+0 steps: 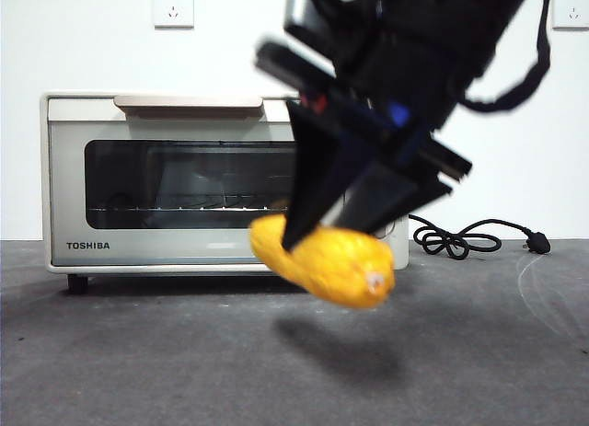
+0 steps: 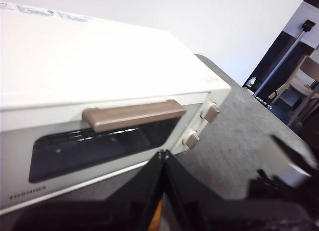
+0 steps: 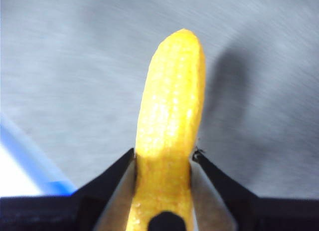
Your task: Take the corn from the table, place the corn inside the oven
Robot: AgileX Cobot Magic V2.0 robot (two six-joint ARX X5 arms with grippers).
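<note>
The yellow-orange corn (image 1: 331, 260) hangs a little above the dark grey table (image 1: 138, 352), in front of the right end of the oven (image 1: 166, 237). My right gripper (image 1: 327, 228) comes down from above and is shut on it. In the right wrist view the corn (image 3: 172, 116) sticks out lengthwise between the two jaws of that gripper (image 3: 164, 152), over blurred table. The cream TOSHIBA oven's dark glass door is closed under its beige handle (image 1: 189, 103). My left gripper (image 2: 162, 153) is shut on nothing, hovering in front of and above the oven (image 2: 99, 66), near its handle (image 2: 132, 115).
A black power cord (image 1: 460, 237) lies coiled on the table right of the oven. Two knobs (image 2: 211, 113) sit at the oven's right end. White wall with outlets (image 1: 173, 5) stands behind. A chair (image 2: 304, 86) stands beyond the table's far edge.
</note>
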